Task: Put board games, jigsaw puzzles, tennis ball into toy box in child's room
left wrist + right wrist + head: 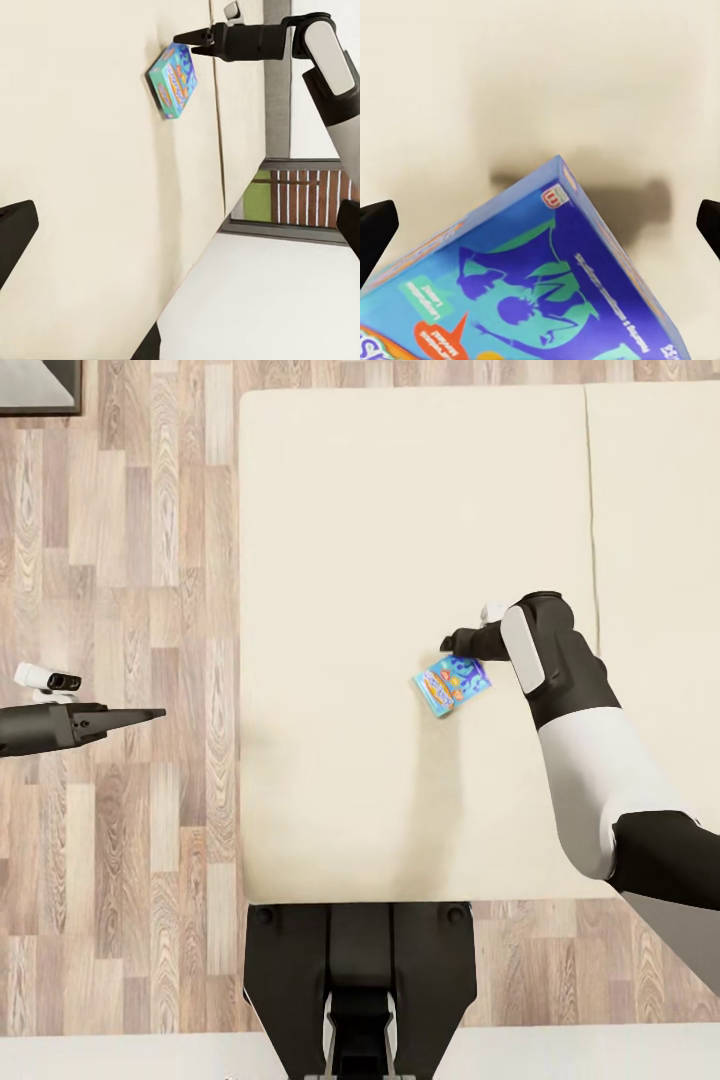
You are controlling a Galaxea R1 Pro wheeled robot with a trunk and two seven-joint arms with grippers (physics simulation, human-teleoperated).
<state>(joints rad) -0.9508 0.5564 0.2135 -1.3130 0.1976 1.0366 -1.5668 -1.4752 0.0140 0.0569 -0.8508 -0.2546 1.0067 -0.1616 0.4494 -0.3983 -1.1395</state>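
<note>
A small blue and teal board game box [452,685] lies flat on the cream bed [360,530], left of its middle. My right gripper [448,644] hangs just above the box's far edge, open, its fingers spread wide to either side of the box [532,300] without touching it. The left wrist view looks across the bed at the same box [174,81], with the right gripper [186,41] close over it. My left gripper [150,714] is open and empty, held out over the wood floor left of the bed.
The bed's near edge runs just in front of my black base [360,980]. A seam [590,510] splits the bed surface at the right. Wood floor [120,560] stretches along the bed's left side, with a dark furniture corner [40,385] at the far left.
</note>
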